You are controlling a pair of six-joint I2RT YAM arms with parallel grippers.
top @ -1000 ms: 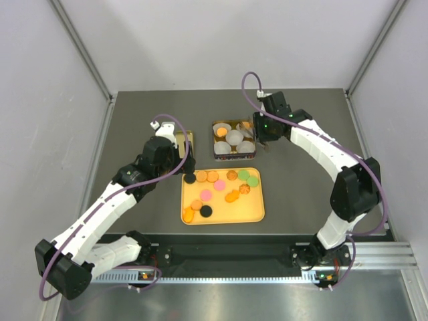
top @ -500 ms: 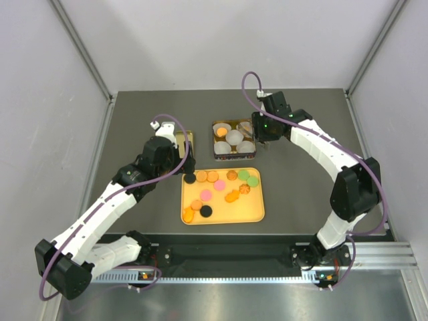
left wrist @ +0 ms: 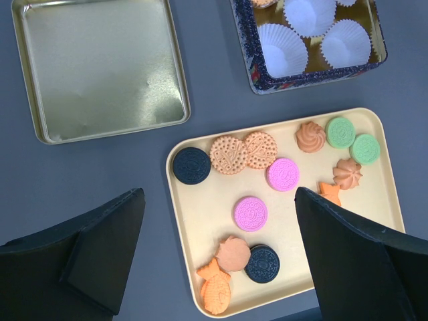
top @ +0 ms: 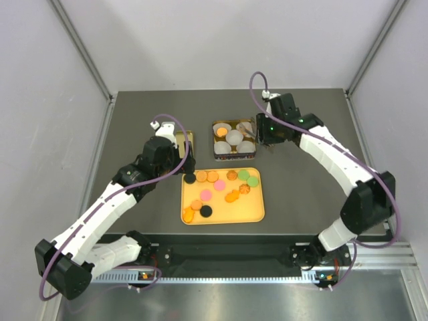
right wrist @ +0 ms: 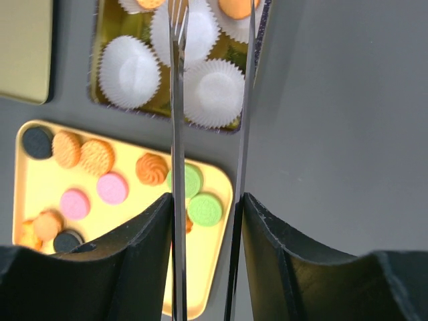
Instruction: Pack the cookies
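The right gripper (top: 266,131) has pulled back toward the right of the top view. A second ago it hung over the upper right corner of the tin (top: 216,152); now it sits just beside the tin's right edge, and its elbow has swung toward the lower right. Its fingers are closed on a pair of thin metal tongs (right wrist: 175,134), whose blades stand apart with nothing between them. In the right wrist view the blades reach up over the tin's right wall, and two orange cookies (right wrist: 237,7) lie in white paper cups (right wrist: 129,71) at the top edge of the frame. Most cookies remain on the yellow tray (top: 249,210), below the tin at the centre, and none of them has moved. The left gripper (top: 189,164) has not shifted either. It hovers at the tray's upper left corner with its jaws spread wide and empty, a black cookie (left wrist: 191,165) below them. The gold lid (left wrist: 100,67) lies flat at the upper left of the left wrist view, apart from the tray.
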